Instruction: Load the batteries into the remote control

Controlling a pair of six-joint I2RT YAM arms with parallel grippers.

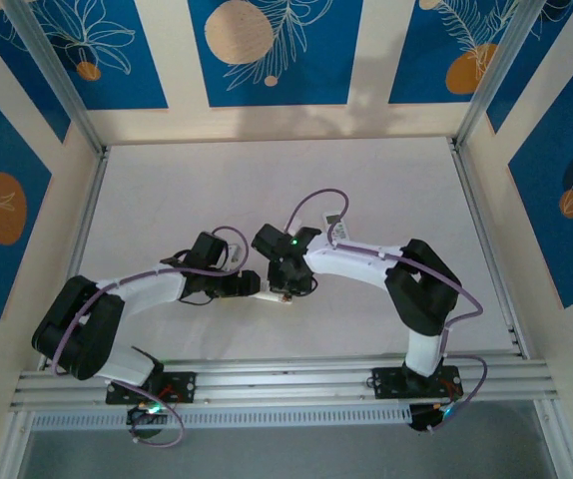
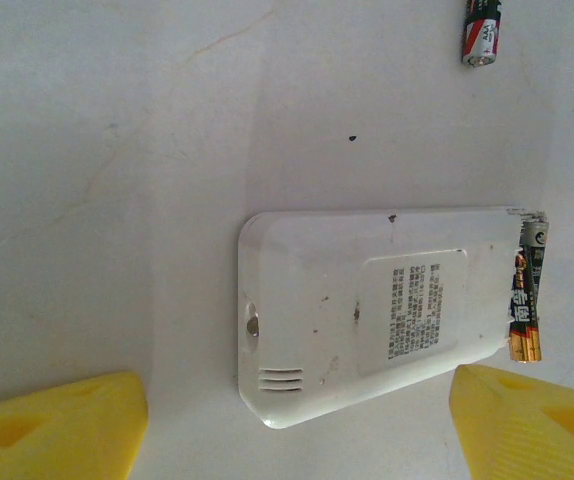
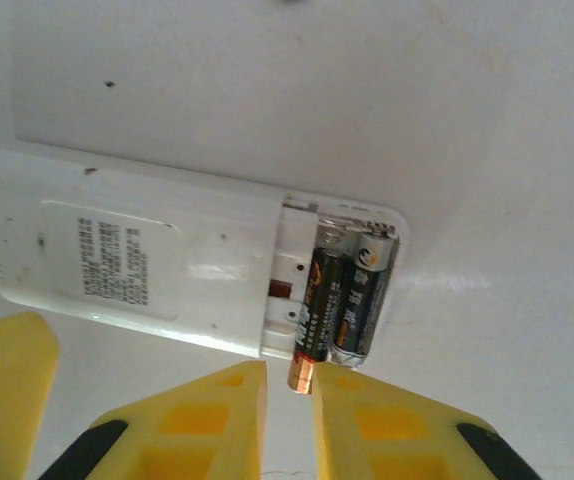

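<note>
Notably, the protruding battery (image 3: 317, 310) lies 12-to-6 o'clock, coppery end between the near-closed jaws of my right gripper (image 3: 289, 382); pinched or not, I cannot tell.

L end effector (image 2: 292, 430) and R end effector (image 3: 289, 420) crowd remote (image 2: 367, 310); table (image 1: 267, 180) beyond open; loose battery (image 2: 481, 32) nearby.

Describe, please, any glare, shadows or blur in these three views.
Top external view: even light, sharp, faint shadows on the back wall. Left wrist view: table washed out, remote label blurred. Right wrist view: glare patch on the remote, yellow fingers soft.
</note>
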